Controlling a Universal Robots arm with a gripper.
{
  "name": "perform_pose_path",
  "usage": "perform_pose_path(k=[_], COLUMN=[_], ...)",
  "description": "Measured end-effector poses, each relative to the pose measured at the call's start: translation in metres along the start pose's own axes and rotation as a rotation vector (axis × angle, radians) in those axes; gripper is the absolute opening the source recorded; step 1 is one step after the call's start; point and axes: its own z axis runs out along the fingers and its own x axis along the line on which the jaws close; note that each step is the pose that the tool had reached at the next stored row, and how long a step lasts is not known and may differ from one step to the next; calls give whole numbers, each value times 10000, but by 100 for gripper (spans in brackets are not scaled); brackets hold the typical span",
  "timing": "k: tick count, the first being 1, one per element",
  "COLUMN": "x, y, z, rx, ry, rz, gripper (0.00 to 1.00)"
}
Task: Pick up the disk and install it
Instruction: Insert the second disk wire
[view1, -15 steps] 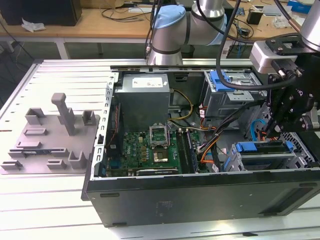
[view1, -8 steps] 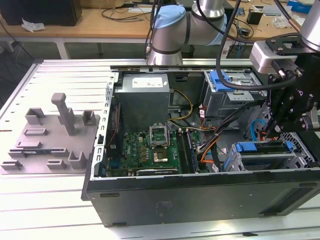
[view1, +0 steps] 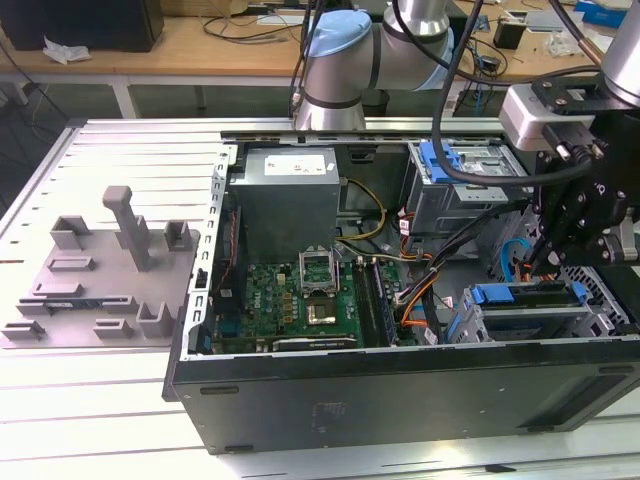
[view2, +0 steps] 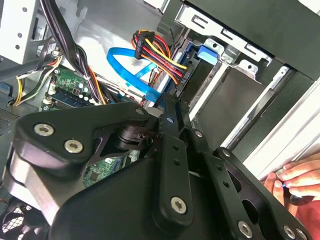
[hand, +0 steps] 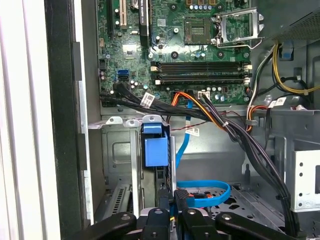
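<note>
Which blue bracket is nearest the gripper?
The disk's carrier in the bay at the case's near edge, by the gripper; the other blue latch tops the farther cage.

So the whole setup sits on a pale metal worktop (view1: 120, 150) with long grooves running across it. On the exterior view's left there's a grey plastic fixture plate (view1: 100, 275) with blocks and an upright post sticking up. Behind that, at the far side, a wooden desk (view1: 220, 45) on white legs runs across the back, pretty cluttered with cables (view1: 250, 22), crumpled paper (view1: 62, 50) and a dark box (view1: 80, 22) on its left end. Under the desk the floor (view1: 60, 100) looks dark greenish. Light is bright and even, no harsh shadows.
</note>
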Motion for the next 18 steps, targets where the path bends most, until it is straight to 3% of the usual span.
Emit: perform_pose_path(k=[18], x=[29], y=[11], z=[50], rx=[-3], ry=[-35], rz=[-33], gripper=[16])
